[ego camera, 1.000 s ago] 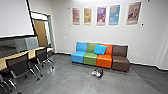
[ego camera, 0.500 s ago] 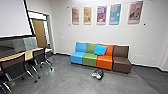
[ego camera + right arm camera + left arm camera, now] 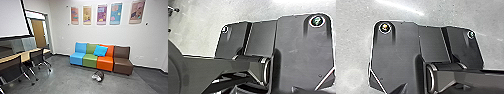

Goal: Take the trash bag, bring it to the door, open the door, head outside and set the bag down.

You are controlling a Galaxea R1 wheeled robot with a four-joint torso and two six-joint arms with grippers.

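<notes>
Nearest the camera, the left jaws and right jaws are of undetermined state: whether released or clenched cannot be told, though neither grasps the dark-and-white bundle, taken to be the trash bag, which lies ahead on the grey floor. Over the last second the viewpoint has shifted, so that the bundle now appears lower and slightly larger; the robot is evidently closing on it, while the bundle itself seems unmoved. For the task this marks the approach preceding the pickup, and the lift, carry and exit all remain to be done. Contact calls for further travel and a low reach; stopping short or pressing the bag against the seating would be the likely faults. To the robot's left stand a near chair and a farther chair, both beside a pale wooden counter. Just beyond the bundle, and apart from it, runs a row of seats in blue, green, orange and brown, with a bright blue cushion propped across the green and orange backs. Farther off, at the left, a brown door is visible within a doorway; whether it is the one intended cannot be told. Five panels hang on the pale wall.
</notes>
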